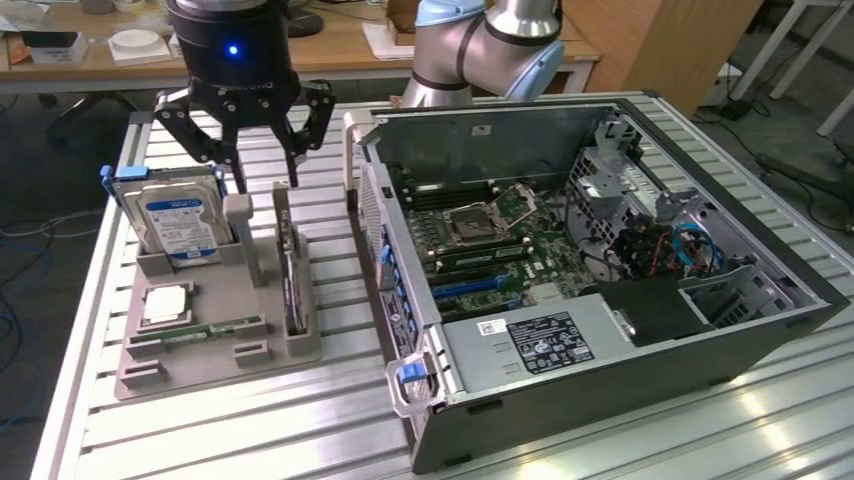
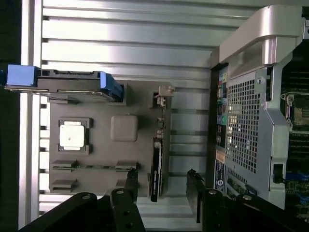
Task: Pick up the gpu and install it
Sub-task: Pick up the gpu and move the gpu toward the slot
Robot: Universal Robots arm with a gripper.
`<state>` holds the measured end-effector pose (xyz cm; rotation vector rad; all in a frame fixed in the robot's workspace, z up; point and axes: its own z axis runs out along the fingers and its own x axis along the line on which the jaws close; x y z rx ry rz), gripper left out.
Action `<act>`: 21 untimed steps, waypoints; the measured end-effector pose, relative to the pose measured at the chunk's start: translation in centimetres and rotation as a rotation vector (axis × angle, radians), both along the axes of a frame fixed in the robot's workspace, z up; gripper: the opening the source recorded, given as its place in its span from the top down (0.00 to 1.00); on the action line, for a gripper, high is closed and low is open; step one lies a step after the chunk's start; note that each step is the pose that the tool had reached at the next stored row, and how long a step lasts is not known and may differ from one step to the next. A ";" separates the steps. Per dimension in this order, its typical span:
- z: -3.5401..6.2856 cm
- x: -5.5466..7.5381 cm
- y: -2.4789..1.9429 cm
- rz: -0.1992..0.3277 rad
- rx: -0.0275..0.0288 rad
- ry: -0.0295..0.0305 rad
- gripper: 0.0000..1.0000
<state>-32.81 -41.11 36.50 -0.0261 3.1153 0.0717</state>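
Note:
The gpu (image 1: 290,262) is a thin dark card standing on edge in a slot of the grey holder tray (image 1: 227,362), beside the open computer case (image 1: 601,250). My gripper (image 1: 264,180) hangs just above the card's far end, open and holding nothing. In the wrist view the gpu (image 2: 157,164) runs toward the gap between my fingers (image 2: 131,186), nearer one finger than the other, and the gripper (image 2: 161,191) does not touch it.
The tray also holds an upright blue-labelled hard drive (image 1: 180,220), a square processor (image 1: 167,303) and a narrow green memory stick (image 1: 214,328). The case's rear wall (image 2: 251,121) stands close beside the tray. All of it rests on a slatted aluminium table (image 1: 240,440).

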 end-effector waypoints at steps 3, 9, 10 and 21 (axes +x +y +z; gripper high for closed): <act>-0.55 0.0 -0.23 -0.005 0.0001 -0.0002 0.47; -1.47 0.0 -1.02 -0.010 0.0001 -0.0004 0.47; -1.64 0.0 -1.02 -0.010 0.0000 -0.0003 0.47; -3.64 0.0 -1.26 -0.010 0.0000 -0.0003 0.47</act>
